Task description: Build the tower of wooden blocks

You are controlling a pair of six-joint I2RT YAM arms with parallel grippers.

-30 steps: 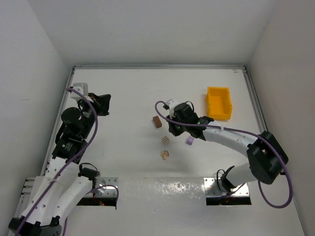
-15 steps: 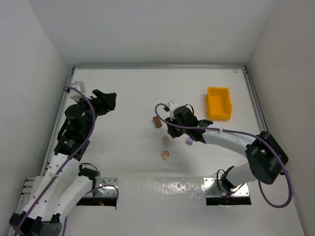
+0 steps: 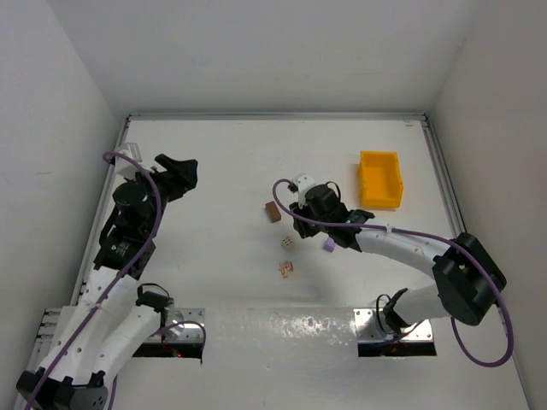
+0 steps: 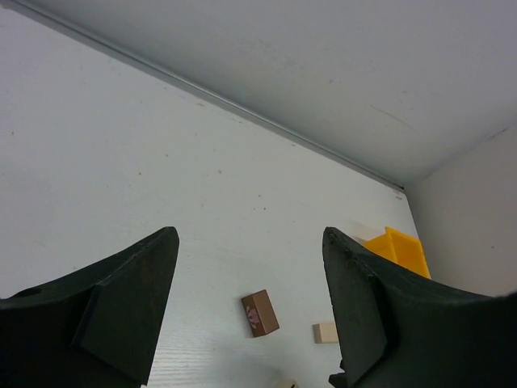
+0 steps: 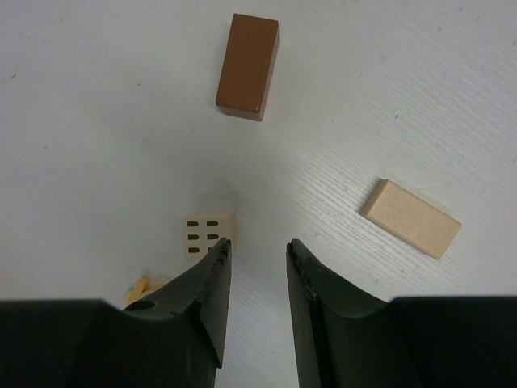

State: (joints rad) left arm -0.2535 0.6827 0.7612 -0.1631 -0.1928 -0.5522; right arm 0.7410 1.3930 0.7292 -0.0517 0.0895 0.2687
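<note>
The wood blocks lie apart on the white table, none on another. A dark reddish-brown block (image 3: 273, 211) (image 5: 247, 66) (image 4: 260, 313) is farthest left. A pale dotted block (image 3: 288, 243) (image 5: 208, 232) and a pink-marked one (image 3: 286, 268) lie below it. A plain tan block (image 5: 410, 218) (image 4: 325, 332) lies flat, hidden in the top view. My right gripper (image 3: 298, 225) (image 5: 259, 242) hovers partly open and empty, its left fingertip beside the dotted block. My left gripper (image 3: 186, 173) (image 4: 250, 234) is wide open and empty, far left of the blocks.
A yellow plastic bin (image 3: 380, 179) (image 4: 396, 249) stands at the back right. A small lilac block (image 3: 329, 244) lies under the right forearm. White walls enclose the table on three sides.
The left gripper opened wide from shut and shifted slightly up and right. The right gripper's jaws parted from nearly shut. The blocks did not move.
</note>
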